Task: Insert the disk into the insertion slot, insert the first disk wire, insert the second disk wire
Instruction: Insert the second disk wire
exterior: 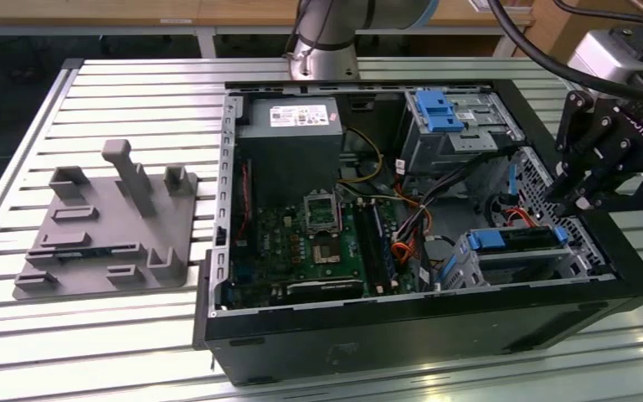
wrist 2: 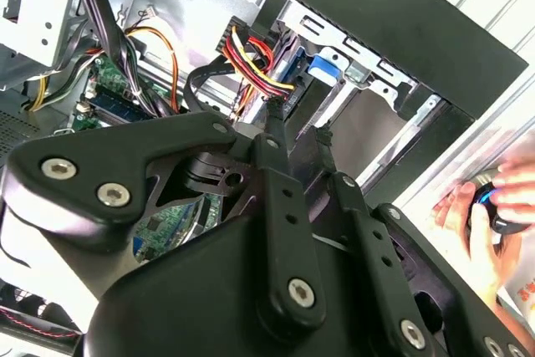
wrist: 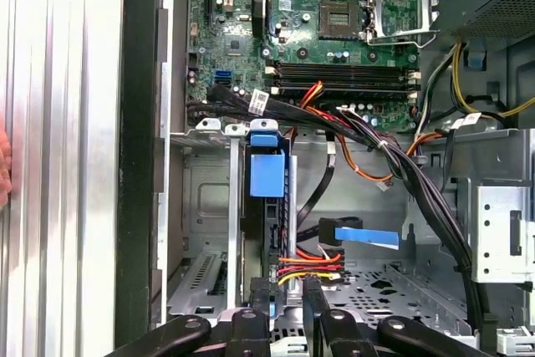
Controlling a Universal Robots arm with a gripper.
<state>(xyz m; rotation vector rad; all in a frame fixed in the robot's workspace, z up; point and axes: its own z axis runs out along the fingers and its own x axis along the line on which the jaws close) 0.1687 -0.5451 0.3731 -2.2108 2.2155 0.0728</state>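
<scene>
Disk (exterior: 514,241) inside insertion slot (exterior: 464,270); tool (exterior: 568,207) near.

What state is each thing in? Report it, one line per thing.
Silver hard drive in blue plastic carrier: seated in the cage.
Perforated silver sheet-metal drive cage: occupied by the drive.
Red, yellow and black wire bundle: reaching the drive's edge.
Flat blue cable: loose, apart from the drive.
Black computer case: side open.
Black gripper: at the wire bundle.
</scene>
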